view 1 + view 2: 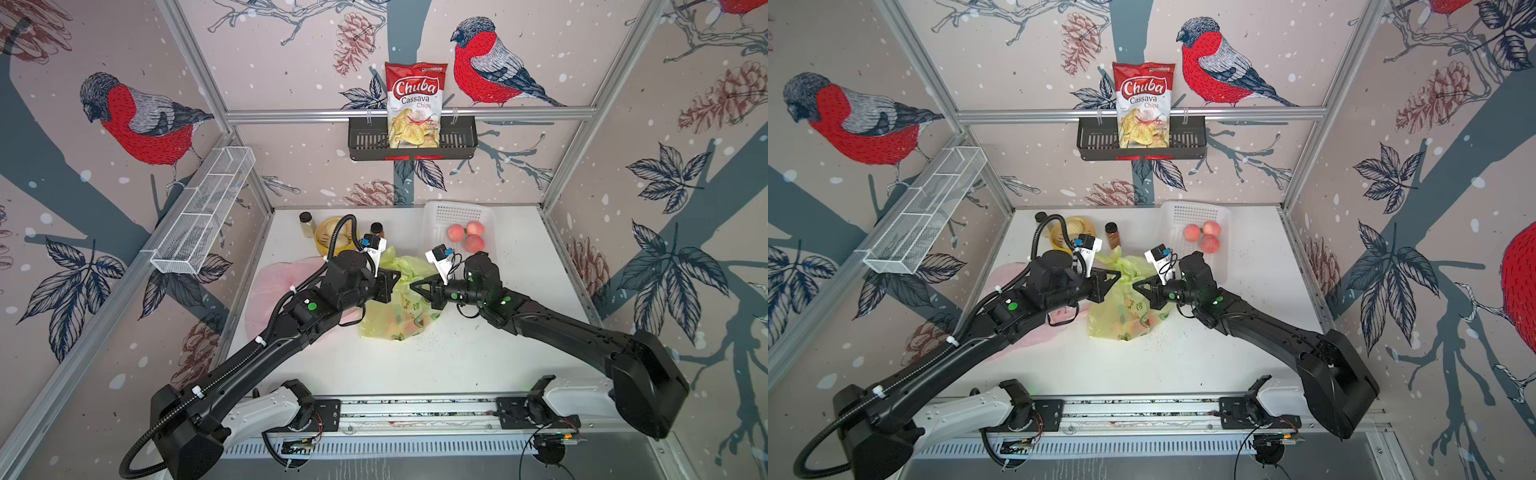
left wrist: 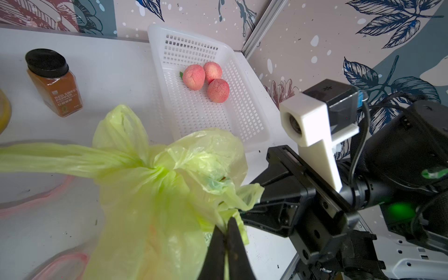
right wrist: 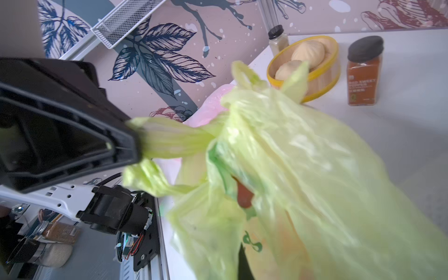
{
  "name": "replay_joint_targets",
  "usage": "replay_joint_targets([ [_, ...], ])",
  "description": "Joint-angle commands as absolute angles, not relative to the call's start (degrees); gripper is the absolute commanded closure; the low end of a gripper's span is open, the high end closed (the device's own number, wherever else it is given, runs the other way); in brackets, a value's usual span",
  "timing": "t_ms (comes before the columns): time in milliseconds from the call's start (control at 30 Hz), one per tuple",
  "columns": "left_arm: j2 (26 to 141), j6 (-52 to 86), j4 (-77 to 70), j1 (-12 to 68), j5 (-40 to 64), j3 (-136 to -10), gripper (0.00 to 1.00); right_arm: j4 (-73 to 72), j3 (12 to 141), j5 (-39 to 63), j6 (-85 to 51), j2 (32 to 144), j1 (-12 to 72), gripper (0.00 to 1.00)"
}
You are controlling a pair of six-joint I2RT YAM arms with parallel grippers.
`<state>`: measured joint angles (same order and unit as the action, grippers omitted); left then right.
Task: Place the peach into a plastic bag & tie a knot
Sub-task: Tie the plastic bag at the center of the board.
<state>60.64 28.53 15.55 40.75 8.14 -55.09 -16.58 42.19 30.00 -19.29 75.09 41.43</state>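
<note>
**A:** Grippers?

**B:** Left gripper [image 2: 226, 226]: jaws closed tight, with a fold of green film pinched between the tips. The right wrist view shows a bunched handle strand running from the bag [image 3: 291, 169] into that gripper.

**A:** Right one?

**B:** Right gripper [image 1: 412, 286]: closed too. Its tip is on the bag's upper edge, with film caught at the tip. The two tips face each other over the bag's top, close together. I can't tell if they touch.

**A:** Bag state?

**B:** It lies on the table with its top lifted. The handles are gathered into a twist [image 2: 155, 169]. I can't tell whether that is a finished knot.

**A:** Peach?

**B:** It's inside the bag, low down. It only shows as an orange-pink patch [image 1: 1156, 319] through the film.

**A:** Counts?

**B:**
- One green bag.
- One pink bag [image 1: 270, 286], flat, just left of the green bag and partly under the left arm.
- One white basket [image 2: 191, 46] beyond the bag to its right, holding three loose peaches [image 2: 194, 77], [image 2: 212, 72], [image 2: 218, 90] that touch each other.
- Two spice jars beyond the bag to its left: a red-brown one [image 2: 54, 83] nearer the bag and a pale one [image 1: 306, 224] farther off.
- One yellow bowl [image 3: 324, 72] between the jars, with two buns [image 3: 308, 51], [image 3: 288, 69] in it.
- One chips packet [image 1: 414, 104], high on the back wall beyond the bag, in a black shelf [image 1: 457, 141].
- One wire rack [image 1: 203, 212] on the wall left of the bag.
</note>
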Motion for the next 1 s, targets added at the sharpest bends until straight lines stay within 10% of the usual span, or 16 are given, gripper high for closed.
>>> replay_joint_targets([
  [0, 60.71, 27.91, 15.41, 40.09, 9.18, -54.84, 1.00, -14.88, 42.39, 27.85, -19.12, 76.05, 40.61, 0.99],
  [267, 60.82, 29.29, 12.26, 38.47, 14.41, -54.01, 1.00, -6.70, 43.45, 19.90, -18.20, 72.21, 41.52, 0.40],
  [433, 60.16, 30.32, 10.95, 37.26, 15.87, -53.33, 1.00, 0.05, 42.01, 10.84, -16.97, 58.62, 42.68, 0.26],
  [967, 58.59, 34.11, 10.02, 37.00, 18.53, -54.58, 1.00, 6.22, 57.89, 6.59, -7.65, 66.63, 56.33, 0.42],
])
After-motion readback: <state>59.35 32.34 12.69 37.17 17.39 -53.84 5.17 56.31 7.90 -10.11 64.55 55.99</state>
